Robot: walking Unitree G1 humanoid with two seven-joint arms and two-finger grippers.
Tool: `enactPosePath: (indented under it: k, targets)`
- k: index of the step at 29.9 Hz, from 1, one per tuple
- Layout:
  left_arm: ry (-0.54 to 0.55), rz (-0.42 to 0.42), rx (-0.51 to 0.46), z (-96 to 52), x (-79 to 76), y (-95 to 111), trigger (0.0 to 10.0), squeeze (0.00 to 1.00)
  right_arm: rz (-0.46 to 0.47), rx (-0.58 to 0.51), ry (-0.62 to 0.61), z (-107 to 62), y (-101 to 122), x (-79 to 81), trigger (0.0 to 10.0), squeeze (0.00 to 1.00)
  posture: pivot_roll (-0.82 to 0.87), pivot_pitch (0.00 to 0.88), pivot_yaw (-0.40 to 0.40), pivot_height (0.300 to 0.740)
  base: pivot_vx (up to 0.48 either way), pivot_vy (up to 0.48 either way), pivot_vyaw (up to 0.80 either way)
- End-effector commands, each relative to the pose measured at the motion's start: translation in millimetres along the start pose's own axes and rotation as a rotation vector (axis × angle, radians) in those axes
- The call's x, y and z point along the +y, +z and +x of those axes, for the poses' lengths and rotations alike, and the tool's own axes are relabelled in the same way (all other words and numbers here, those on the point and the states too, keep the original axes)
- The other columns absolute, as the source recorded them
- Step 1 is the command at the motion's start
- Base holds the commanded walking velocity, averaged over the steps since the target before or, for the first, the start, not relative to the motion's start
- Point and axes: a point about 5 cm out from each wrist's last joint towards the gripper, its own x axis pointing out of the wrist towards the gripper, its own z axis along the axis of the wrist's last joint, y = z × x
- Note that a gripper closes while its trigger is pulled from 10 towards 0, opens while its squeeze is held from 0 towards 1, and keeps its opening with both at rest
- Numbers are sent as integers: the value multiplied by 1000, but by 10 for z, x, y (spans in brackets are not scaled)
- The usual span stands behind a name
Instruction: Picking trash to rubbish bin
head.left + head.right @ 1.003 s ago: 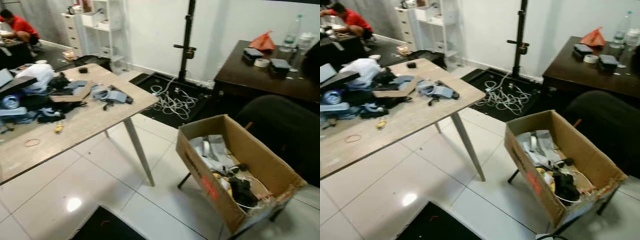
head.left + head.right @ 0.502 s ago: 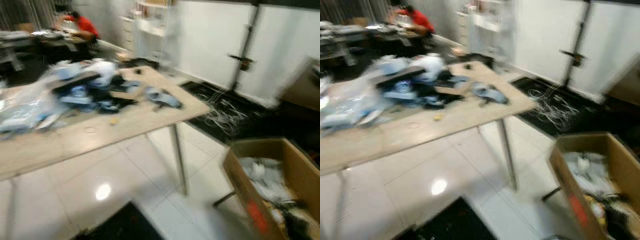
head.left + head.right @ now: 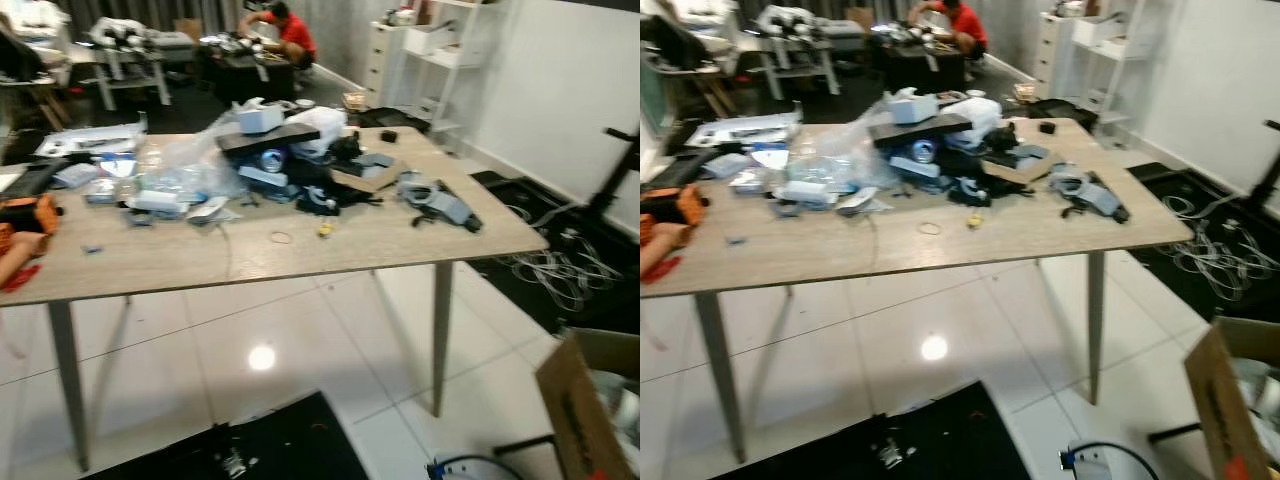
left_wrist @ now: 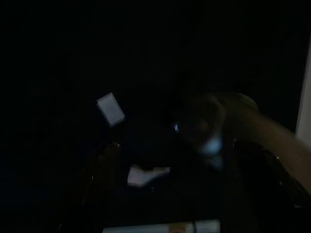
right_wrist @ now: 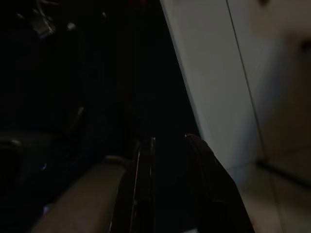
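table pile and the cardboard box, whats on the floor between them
Bare white tile floor between the table and the cardboard box, seen in both eye views.

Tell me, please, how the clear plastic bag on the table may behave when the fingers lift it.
The clear plastic bag looks crumpled and thin, so probably floppy and light. It lies among clutter on the table, so lifting may drag small items along.

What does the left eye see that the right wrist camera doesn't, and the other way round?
Left eye: a cluttered wooden table, a person in red far behind it, and the corner of a cardboard box. Right wrist: the right gripper, its two black fingers slightly apart with nothing between them. Both: the white tiled floor.
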Motion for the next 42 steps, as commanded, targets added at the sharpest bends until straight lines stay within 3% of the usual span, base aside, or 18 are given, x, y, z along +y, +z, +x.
enactPosePath:
  k: [1,6,9,10,11,12,13,14,15,16,17,18,25,29,35,36,40,42]
  targets:
    - [1,8,26,-10,0,-73,10000,0,-77,-66,36,28,182,59,10000,0,-48,151,-14,740,0,0,750]
    - [1,14,29,-24,22,-110,10000,0,-180,-317,212,51,913,361,10000,0,-52,154,-12,740,0,0,750]
    - [2,14,29,-28,28,-119,10000,0,-191,-439,365,-4,1245,581,10000,0,-52,154,-12,740,0,0,750]
    - [2,14,29,-28,28,-119,10000,0,-191,-439,365,-4,1245,581,10000,0,-52,154,-12,740,0,0,750]
    - [1,15,29,-29,30,-120,10000,0,-204,-474,426,-33,1344,659,10000,0,-53,155,-12,740,0,0,750]
    - [1,16,27,-31,35,-119,10000,0,-245,-563,578,-131,1608,862,10000,0,-53,157,-11,740,0,0,781]
    - [1,16,27,-31,35,-119,10000,0,-245,-563,578,-131,1608,862,10000,0,-53,157,-11,740,0,0,781]
    - [-1,16,25,-32,37,-116,10000,0,-204,-638,696,-232,1821,978,10000,0,-53,157,-12,740,0,0,0]
    - [-1,16,25,-32,37,-116,10000,0,-204,-638,696,-232,1821,978,10000,0,-53,157,-12,740,0,0,0]
    - [-1,16,23,-31,38,-111,10000,0,-137,-713,803,-344,2021,1046,10000,0,-53,157,-12,740,0,0,0]
    - [-2,16,21,-30,38,-103,10000,0,-54,-778,948,-478,2192,1099,10000,78,-53,159,-13,740,0,0,0]
    - [-2,16,20,-29,38,-100,10000,0,-26,-806,1008,-541,2250,1113,10000,1000,-53,159,-13,740,0,0,0]
    - [-3,16,18,-26,32,-90,10000,0,31,-892,1143,-728,2406,1140,10000,1000,-55,160,-13,740,0,0,0]
    - [-6,18,16,-18,16,-71,10000,0,124,-1016,1291,-976,2597,1142,10000,1000,-59,156,-14,740,0,0,0]
    - [-9,23,10,-14,10,-56,10000,0,143,-1027,1219,-929,2625,1123,10000,1000,-55,152,-15,740,0,0,0]
    - [-12,26,7,-15,14,-49,10000,0,143,-1008,1121,-876,2631,1109,10000,0,-55,150,-11,740,0,0,0]
    - [-12,28,6,-16,18,-47,10000,0,132,-998,1083,-858,2623,1111,10000,0,-55,150,-10,740,0,0,0]
    - [-13,33,8,-17,23,-45,10000,0,8,-951,999,-801,2559,1172,10000,0,-58,152,-7,740,0,0,0]
